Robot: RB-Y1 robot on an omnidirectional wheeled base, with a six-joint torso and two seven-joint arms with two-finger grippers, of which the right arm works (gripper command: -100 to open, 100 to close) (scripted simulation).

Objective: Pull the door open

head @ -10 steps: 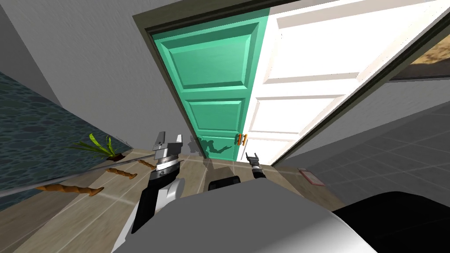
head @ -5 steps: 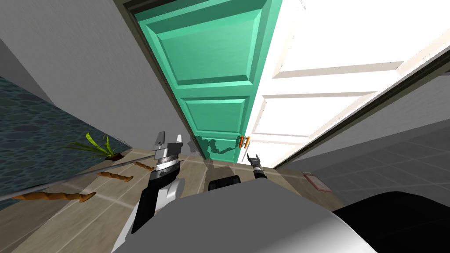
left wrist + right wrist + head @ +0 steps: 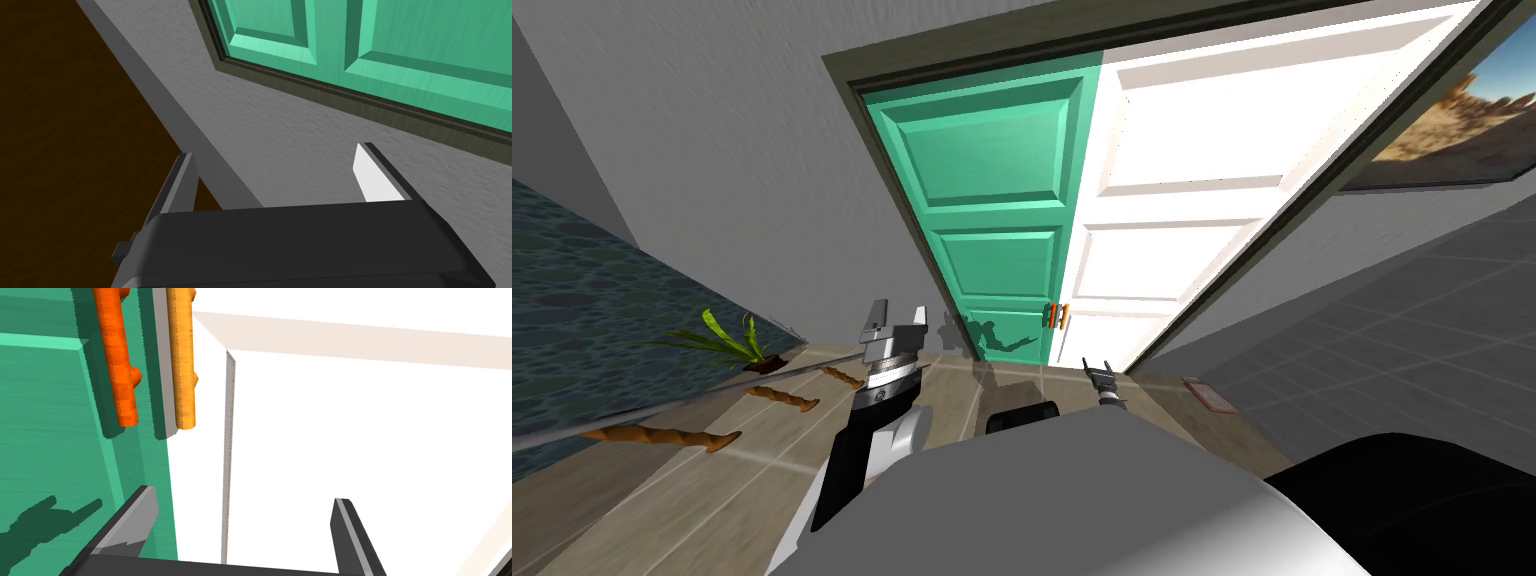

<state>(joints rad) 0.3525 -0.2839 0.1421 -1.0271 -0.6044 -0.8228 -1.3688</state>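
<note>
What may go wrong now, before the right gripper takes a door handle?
1. The green door's handle and the white door's handle lie close together; the open right gripper, short of both, may catch the wrong one.
2. The open left gripper is near the wall by the frame; the green door might hit it when pulled.

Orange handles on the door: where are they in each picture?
Head view: two orange bar handles on the seam between green panelled door and white panelled door, beyond the right gripper.
Left wrist view: open left gripper faces grey wall beside the green door, away from handles.
Right wrist view: beyond that open gripper, on that seam.
Shared landmark: the green door.
</note>
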